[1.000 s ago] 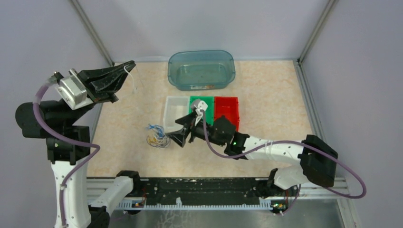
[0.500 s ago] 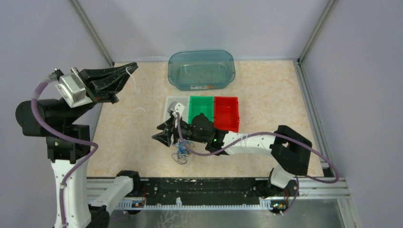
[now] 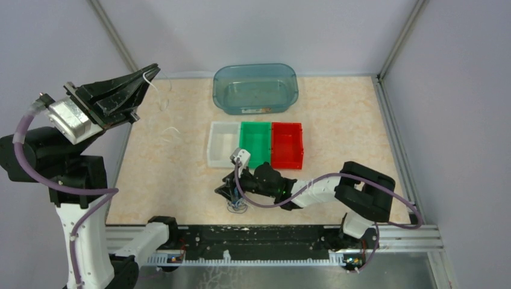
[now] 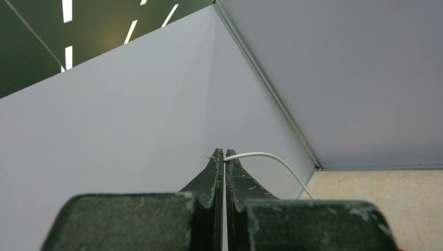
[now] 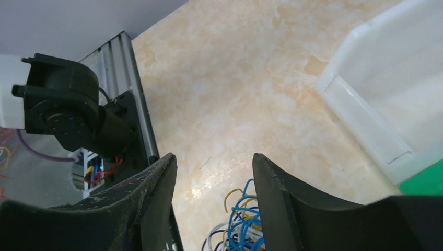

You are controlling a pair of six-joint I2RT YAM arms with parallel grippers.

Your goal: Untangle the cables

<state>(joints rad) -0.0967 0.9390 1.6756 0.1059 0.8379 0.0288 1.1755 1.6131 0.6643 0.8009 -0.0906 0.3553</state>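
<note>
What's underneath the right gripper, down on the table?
A tangle of blue, yellow and white cables lies on the table between the open fingers of the right gripper. The gripper's body covers the rest.

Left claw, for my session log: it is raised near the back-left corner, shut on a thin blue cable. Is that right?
Not quite. The left claw is raised there and shut, but on a thin white cable, not a blue one. The left wrist view shows it.
</note>
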